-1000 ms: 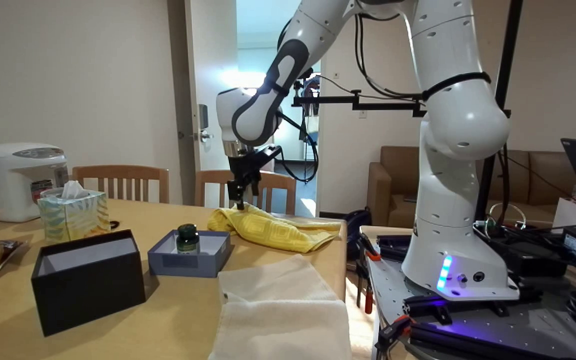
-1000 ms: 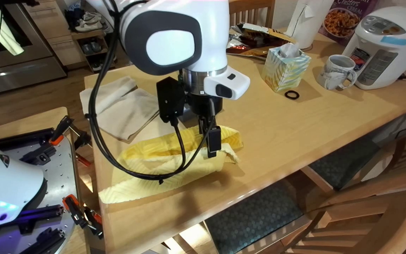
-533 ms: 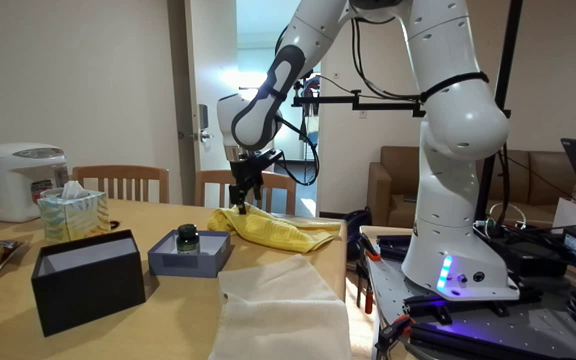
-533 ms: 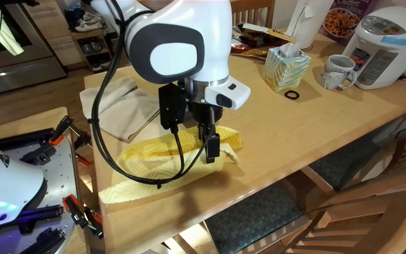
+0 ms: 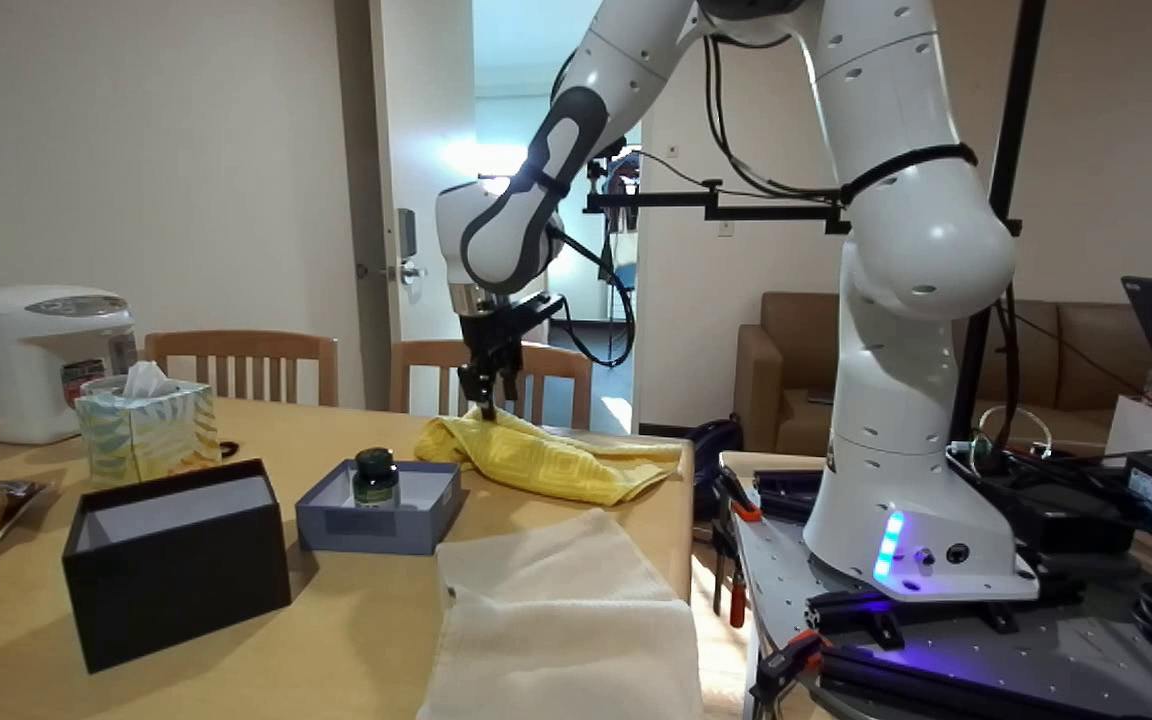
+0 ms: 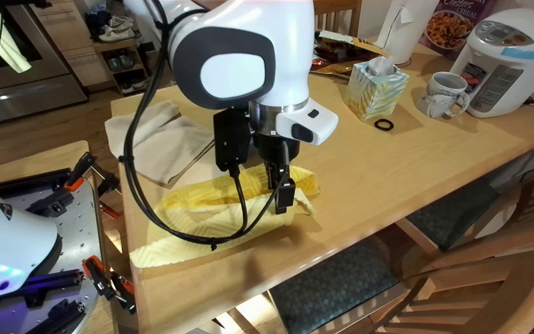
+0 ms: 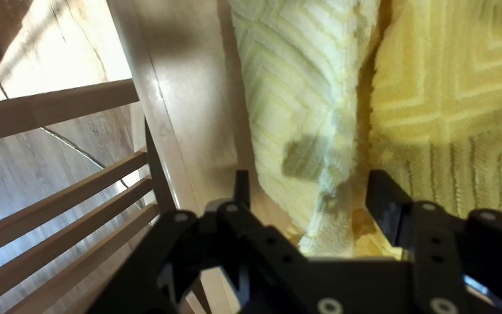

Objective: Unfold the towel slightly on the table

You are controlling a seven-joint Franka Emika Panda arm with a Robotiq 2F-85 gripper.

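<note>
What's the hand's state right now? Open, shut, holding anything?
Hand: open, holding nothing; in the wrist view the jaws stand apart, with a fold of the towel showing between them, unclamped.

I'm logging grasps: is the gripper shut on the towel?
No: the wrist view shows the gripper open, its jaws apart with towel and table visible between them.

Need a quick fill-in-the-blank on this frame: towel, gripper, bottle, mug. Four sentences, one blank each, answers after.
1. The towel lying on the table is ____ in colour.
2. In the wrist view, the gripper is not shut but ____.
3. In an exterior view, the dark bottle stands ____ the blue-grey box.
4. The mug stands ____ the tissue box and the water dispenser.

Missing words: yellow; open; inside; between.
</note>
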